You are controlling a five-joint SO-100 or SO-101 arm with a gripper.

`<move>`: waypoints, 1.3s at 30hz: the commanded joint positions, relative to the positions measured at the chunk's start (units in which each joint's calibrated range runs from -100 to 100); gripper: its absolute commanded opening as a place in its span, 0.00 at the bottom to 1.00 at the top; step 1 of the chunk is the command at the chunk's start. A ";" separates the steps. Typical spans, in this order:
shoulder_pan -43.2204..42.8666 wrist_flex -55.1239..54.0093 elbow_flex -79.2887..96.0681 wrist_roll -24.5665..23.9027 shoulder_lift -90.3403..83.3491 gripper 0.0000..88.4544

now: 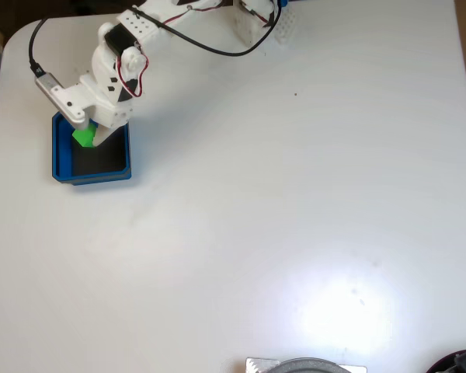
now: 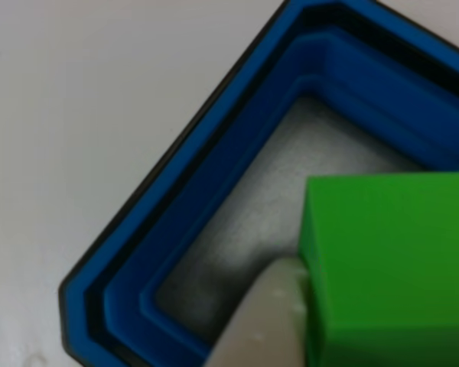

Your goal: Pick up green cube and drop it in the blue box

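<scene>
In the fixed view the blue box (image 1: 62, 155) sits near the table's left edge, its dark floor partly covered by the arm. My gripper (image 1: 88, 137) hangs over the box's upper part and is shut on the green cube (image 1: 82, 137). In the other view the green cube (image 2: 390, 267) fills the lower right, with one white finger (image 2: 264, 325) pressed against its left face. Beneath it lie the blue box's stepped walls (image 2: 214, 199) and greyish floor. The second finger is hidden.
The white arm (image 1: 120, 54) reaches in from the top, trailing a black cable (image 1: 217, 48). A white bracket (image 1: 252, 23) stands at the top edge. A grey round object (image 1: 307, 365) and a dark thing (image 1: 460, 362) sit at the bottom edge.
</scene>
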 commanded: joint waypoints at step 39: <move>1.42 -0.53 -4.08 -0.10 2.28 0.14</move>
